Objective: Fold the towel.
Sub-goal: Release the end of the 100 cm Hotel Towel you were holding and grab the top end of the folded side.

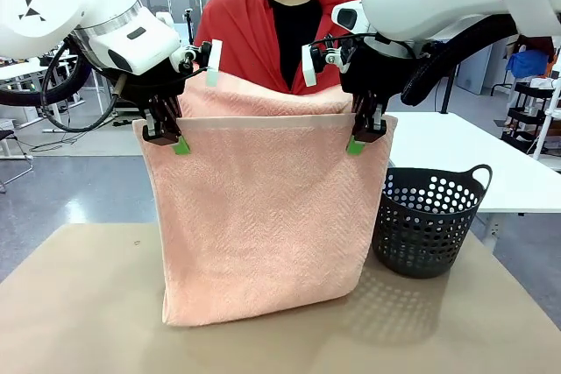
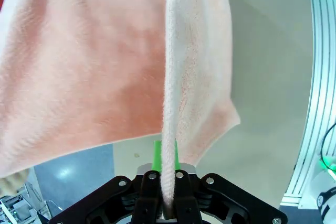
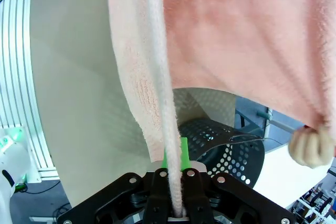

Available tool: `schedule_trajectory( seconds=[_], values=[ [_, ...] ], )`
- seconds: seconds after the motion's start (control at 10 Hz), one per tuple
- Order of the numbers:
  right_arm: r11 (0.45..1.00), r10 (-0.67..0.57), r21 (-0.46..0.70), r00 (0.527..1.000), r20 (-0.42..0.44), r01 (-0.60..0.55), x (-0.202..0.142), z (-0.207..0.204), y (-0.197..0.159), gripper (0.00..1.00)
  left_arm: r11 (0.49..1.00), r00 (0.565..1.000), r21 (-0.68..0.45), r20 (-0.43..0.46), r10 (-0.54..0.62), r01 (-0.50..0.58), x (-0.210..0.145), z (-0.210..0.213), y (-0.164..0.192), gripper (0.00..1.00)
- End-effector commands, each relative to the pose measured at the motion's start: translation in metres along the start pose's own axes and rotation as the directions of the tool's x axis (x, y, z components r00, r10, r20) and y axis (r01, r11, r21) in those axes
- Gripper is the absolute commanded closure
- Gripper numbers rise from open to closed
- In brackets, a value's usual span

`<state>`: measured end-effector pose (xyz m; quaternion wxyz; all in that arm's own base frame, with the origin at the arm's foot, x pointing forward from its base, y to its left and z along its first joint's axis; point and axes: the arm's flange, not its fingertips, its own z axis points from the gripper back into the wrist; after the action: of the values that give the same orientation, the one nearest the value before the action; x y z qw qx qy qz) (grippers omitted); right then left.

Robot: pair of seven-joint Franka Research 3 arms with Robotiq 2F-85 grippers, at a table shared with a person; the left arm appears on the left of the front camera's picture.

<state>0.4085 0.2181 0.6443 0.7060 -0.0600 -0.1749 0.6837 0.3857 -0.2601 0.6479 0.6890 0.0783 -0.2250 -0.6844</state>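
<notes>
**Salmon-pink towel hung between two claws, mid-fold**

Terry cloth fills the middle of the front view. The towel (image 1: 263, 225) hangs as a broad sheet from its two upper corners, and its lower edge reaches the table (image 1: 79, 304), where it seems to rest. The left gripper (image 1: 180, 142) is pinched tight on the upper corner at its side, and the right gripper (image 1: 358, 142) does the same at the other. Both wrist views look along a thin edge of cloth clamped between the green pads.

A second layer rises a little higher behind the front one. In the right wrist view the person's hand (image 3: 311, 148) is closed on a far corner, so the cloth looks doubled between robot and person (image 1: 294, 24).

I judge the fold to be in its middle step: the halves are brought together but not yet laid flat. The next move likely calls for both arms to lower and carry the top edge evenly, at one height, so the layers land square and the cloth does not sag, twist or drag against the dark perforated basket (image 1: 429, 221) standing just beside its right edge.

The table wears a matte tan cover, free of clutter around the towel. Beyond it lie a grey floor, white tables on either side, a shelf trolley at far right and glass partitions at the back.
</notes>
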Motion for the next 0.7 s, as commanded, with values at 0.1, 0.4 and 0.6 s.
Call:
schedule_trajectory(
  seconds=[0.1,0.4,0.6],
  values=[
    [1.000,0.002,-0.003,1.000,-0.003,-0.002,-0.0002,0.0021,0.0008,1.00,1.000,1.000,0.003,0.000,-0.001,0.001,-0.0005,0.0012,0.0002,1.00],
    [1.000,0.002,-0.003,1.000,-0.003,-0.002,-0.0002,0.0021,0.0008,1.00,1.000,1.000,0.003,0.000,-0.001,0.001,-0.0005,0.0012,0.0002,1.00],
    [1.000,0.002,-0.003,1.000,-0.003,-0.002,-0.0002,0.0021,0.0008,1.00,1.000,1.000,0.003,0.000,-0.001,0.001,-0.0005,0.0012,0.0002,1.00]
  ],
)
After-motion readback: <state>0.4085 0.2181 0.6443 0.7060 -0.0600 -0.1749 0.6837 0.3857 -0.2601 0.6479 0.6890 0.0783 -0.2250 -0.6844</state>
